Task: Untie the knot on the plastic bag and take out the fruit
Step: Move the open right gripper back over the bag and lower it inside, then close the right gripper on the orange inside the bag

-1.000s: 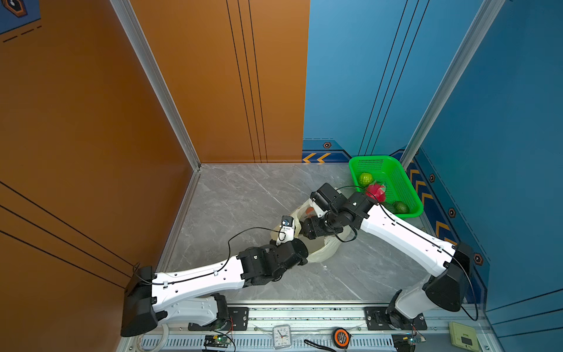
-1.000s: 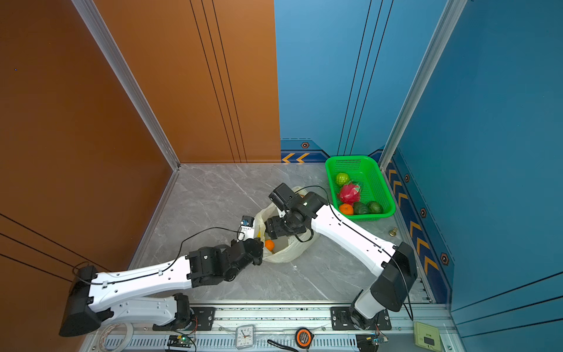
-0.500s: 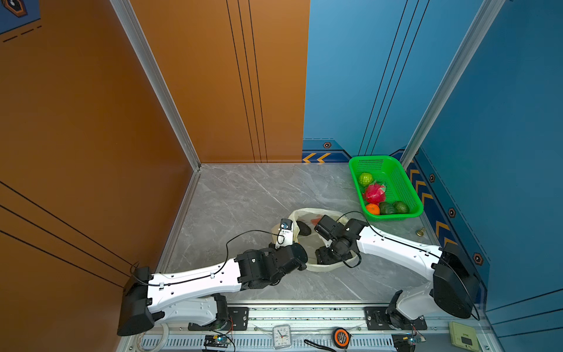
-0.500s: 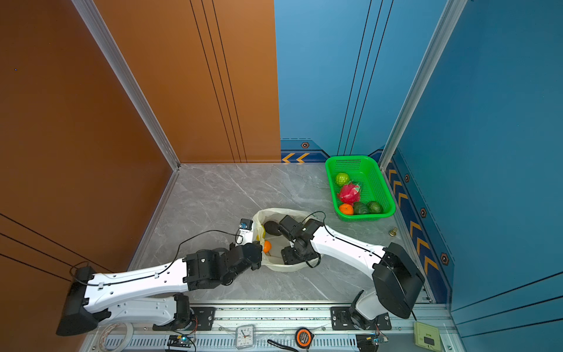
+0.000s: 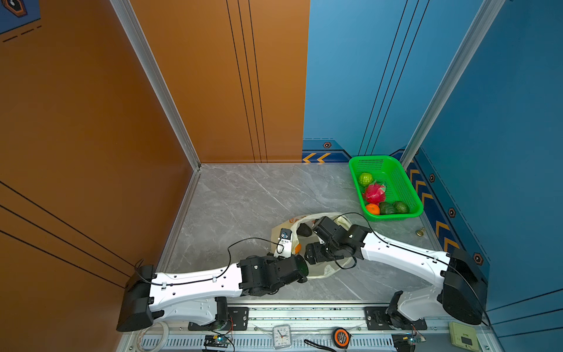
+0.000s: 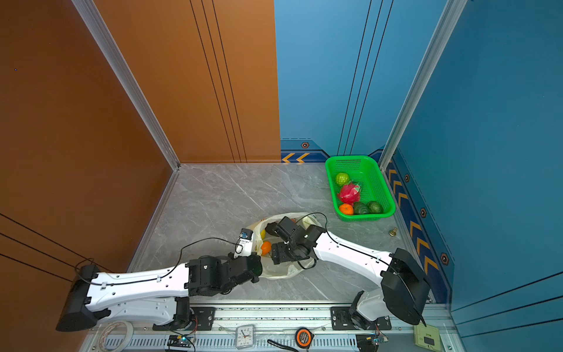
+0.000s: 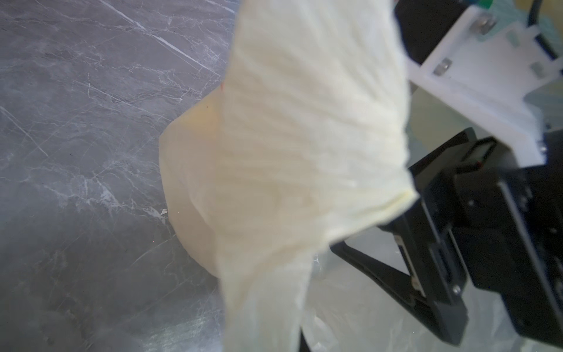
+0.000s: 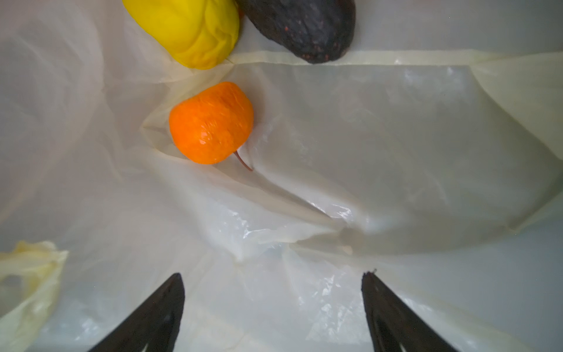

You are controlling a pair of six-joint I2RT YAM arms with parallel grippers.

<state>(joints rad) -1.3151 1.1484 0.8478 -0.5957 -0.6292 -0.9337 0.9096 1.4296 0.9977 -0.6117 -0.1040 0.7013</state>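
Plastic bag sits open on the tabletop, with fruit left inside.
Left gripper has its jaws clamped on the rim. Right gripper, higher a second ago, now reaches inside with its jaws wide and empty. Closing could catch film instead of the orange, or nudge it away.

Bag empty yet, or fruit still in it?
Not empty. The right wrist view shows an orange, a yellow fruit and a dark avocado lying inside the plastic bag.
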